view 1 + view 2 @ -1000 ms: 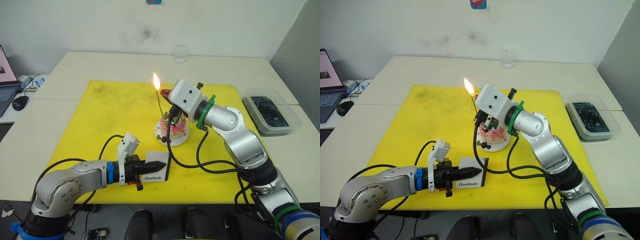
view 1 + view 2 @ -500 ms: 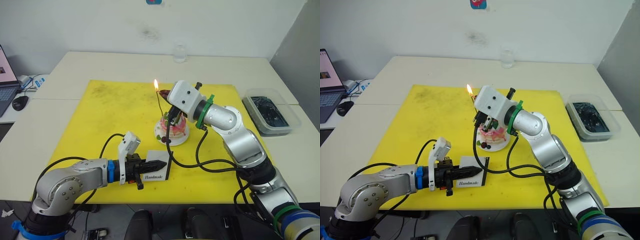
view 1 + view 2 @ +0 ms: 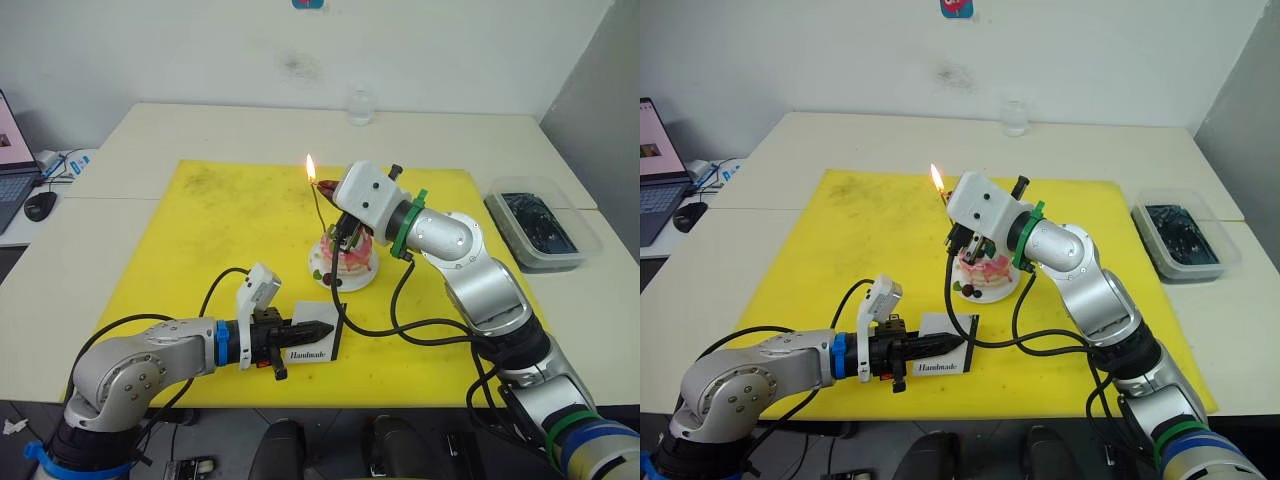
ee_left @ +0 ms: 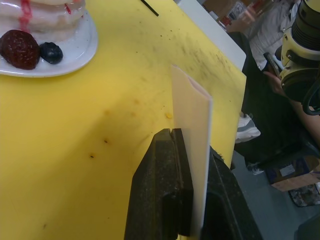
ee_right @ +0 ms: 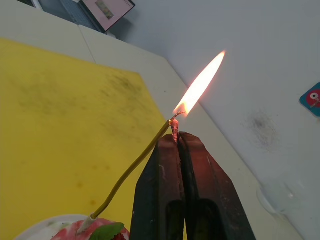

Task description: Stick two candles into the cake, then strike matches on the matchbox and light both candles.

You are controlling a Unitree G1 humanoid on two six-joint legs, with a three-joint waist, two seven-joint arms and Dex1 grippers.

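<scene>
Right gripper point(image 5: 176, 145), as we find it, is clamped on a burning match point(image 5: 174, 131) held against the tip of a candle point(image 5: 131, 170); a flame point(image 5: 200, 85) rises there. We note the yellow mat point(image 3: 230, 230) on the counter point(image 3: 200, 125), the cake point(image 3: 345, 262) near the mat's middle, and the left gripper point(image 3: 318, 328) gripping the upright matchbox point(image 3: 318, 343) nearer the mat's front edge.

Orange-yellow flame point(image 5: 200, 85) on my olive-gold candle point(image 5: 131, 170). My pincer fingers point(image 5: 172, 200) are black. Pink-layered cake point(image 3: 345, 255), white plate point(image 4: 75, 57), red and dark fruit. White matchbox point(image 3: 315, 345), black "Handmade" print. Bright yellow mat point(image 3: 220, 230), pale worktop point(image 3: 200, 125).
</scene>
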